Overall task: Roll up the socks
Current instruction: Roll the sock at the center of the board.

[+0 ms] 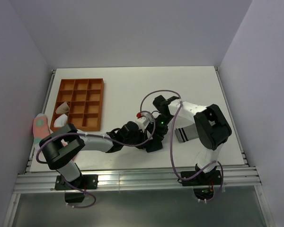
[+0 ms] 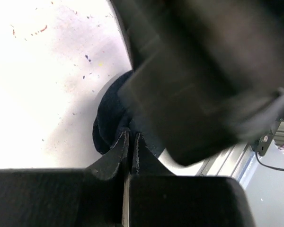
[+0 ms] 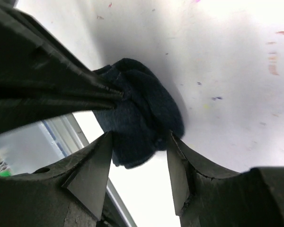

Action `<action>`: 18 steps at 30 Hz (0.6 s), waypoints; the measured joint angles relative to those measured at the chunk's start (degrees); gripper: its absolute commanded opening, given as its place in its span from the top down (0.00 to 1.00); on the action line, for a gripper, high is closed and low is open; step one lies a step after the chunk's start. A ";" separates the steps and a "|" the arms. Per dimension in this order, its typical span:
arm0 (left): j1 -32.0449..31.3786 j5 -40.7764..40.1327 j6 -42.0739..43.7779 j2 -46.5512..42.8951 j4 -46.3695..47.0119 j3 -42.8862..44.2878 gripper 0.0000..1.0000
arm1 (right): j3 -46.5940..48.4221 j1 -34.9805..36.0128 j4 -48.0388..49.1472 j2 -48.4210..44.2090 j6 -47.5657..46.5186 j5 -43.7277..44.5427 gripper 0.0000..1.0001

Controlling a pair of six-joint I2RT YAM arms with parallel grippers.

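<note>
**Right wrist view: navy sock bunched**

The navy sock (image 3: 137,113) is sitting as a bunched wad on the worktop (image 3: 227,56), between the two arms near the front edge. The left tool (image 2: 131,142) is pinching its edge, jaws closed on the fabric. The right tool (image 3: 139,137) is standing open, fingers straddling the wad. The grey sock (image 1: 182,135) is lying beside the right arm, seemingly unrolled. The task is looking partway done, with the pair not yet rolled together.

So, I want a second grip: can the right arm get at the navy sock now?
Probably yes: the right gripper stands open astride the navy sock, nothing between them; the left gripper, pinching its edge, crowds one side.
</note>
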 measured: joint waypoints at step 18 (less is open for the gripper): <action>1.44 3.91 -1.38 2.93 -1.05 2.80 1.00 | -10.27 -9.35 5.25 -18.43 -9.33 -2.34 0.48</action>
